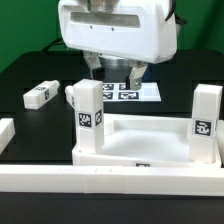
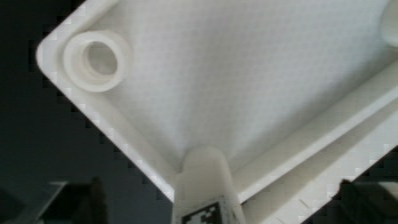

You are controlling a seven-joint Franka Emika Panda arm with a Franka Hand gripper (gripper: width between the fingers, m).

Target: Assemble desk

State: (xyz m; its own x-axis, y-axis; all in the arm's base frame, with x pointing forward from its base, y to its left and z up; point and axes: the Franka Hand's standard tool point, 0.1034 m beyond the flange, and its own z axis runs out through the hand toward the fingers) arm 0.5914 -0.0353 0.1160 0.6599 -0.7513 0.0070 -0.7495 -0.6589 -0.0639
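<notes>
Exterior view, left to right. A white border rail (image 1: 5, 135) lies at the near edge of the black tabletop (image 1: 30, 70). A loose leg (image 1: 40, 94) lies flat toward the far left. A second loose leg (image 1: 72, 92) lies just behind the left upright leg (image 1: 90, 116). The desk's tray top (image 1: 150, 140) rests mid-scene, near side, rim up. The claw (image 1: 116, 73) hangs over the tray's near left part, fingers (image 1: 138, 74) spread and holding nothing. The marker board (image 1: 135, 93) lies beyond it. The right upright leg (image 1: 207, 120) stands at the tray's right end. Wrist view: tray floor, a round corner socket (image 2: 93, 55), and one tagged leg.
</notes>
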